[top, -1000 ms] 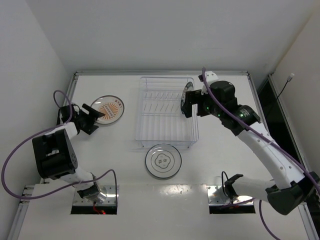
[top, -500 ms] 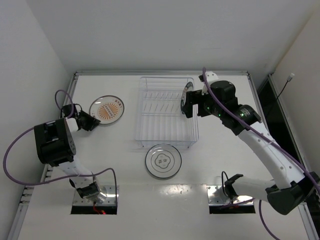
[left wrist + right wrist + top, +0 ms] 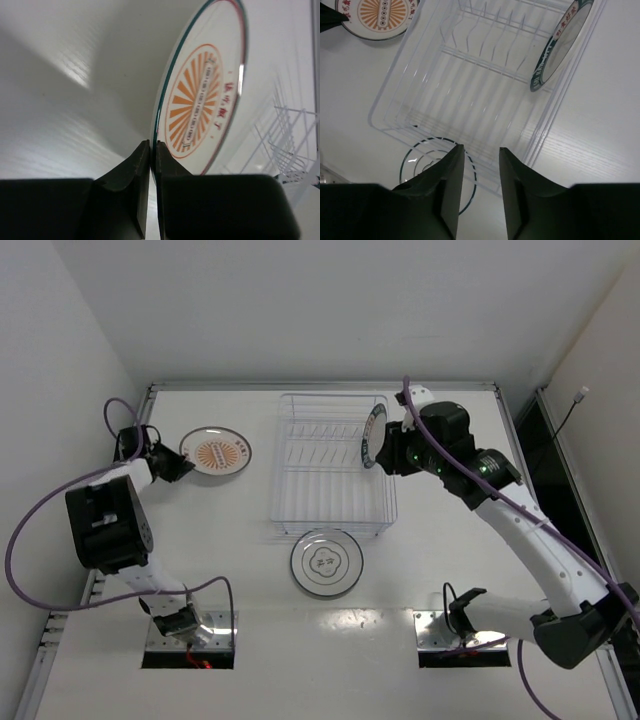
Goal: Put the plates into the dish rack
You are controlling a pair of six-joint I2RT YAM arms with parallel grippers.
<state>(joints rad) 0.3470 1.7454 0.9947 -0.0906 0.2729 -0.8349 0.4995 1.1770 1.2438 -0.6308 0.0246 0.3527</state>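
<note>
Left claw (image 3: 152,146) pinches the thin rim of the glossy round white orange-sunburst plate (image 3: 200,100); right claw (image 3: 480,150) hangs nearly closed, empty, over the clear wire rack (image 3: 470,85).

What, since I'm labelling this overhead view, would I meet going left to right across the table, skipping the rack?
left gripper → orange-patterned plate → plate with centre drawing → blue-rimmed plate
</note>
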